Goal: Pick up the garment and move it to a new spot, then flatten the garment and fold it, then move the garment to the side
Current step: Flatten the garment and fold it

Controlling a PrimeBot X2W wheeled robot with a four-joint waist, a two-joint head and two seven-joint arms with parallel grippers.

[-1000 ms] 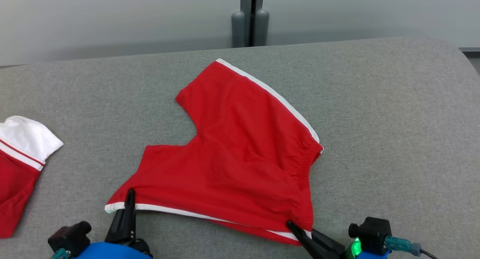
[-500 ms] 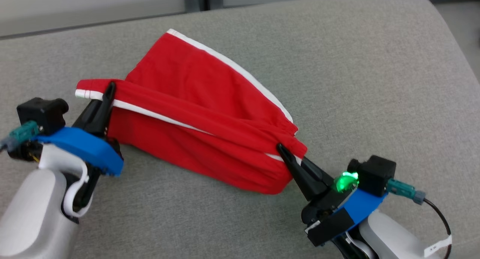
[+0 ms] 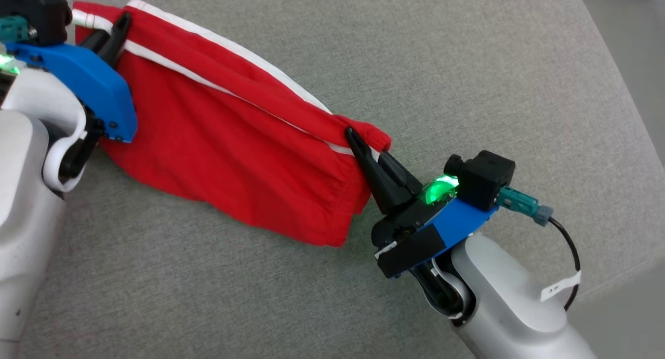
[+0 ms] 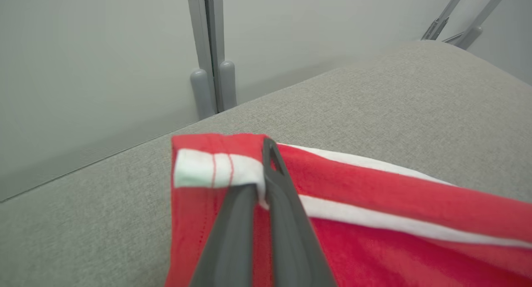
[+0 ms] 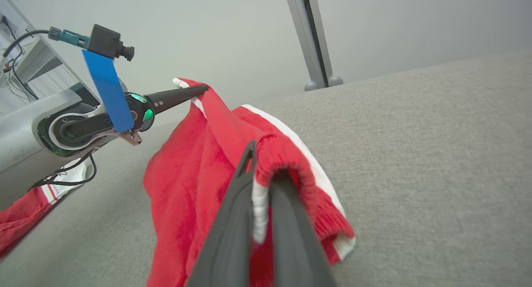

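Both jaws pinch the red shorts (image 3: pixel 223 141); the right wrist view catches another garment (image 5: pixel 20 222).

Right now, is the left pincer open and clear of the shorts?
No, the left pincer is shut on the white-striped corner of the shorts, with cloth pinched between its two fingers.

Red garment (image 3: pixel 223 141): soft matt cloth w/ white trim. Counter (image 3: pixel 467 63): grey woven fabric, slightly rough. My right pincer (image 3: pixel 356 141) & left pincer (image 3: pixel 117 26): matt dark plastic. Forearm shell (image 3: pixel 499 296): smooth, semi-gloss.
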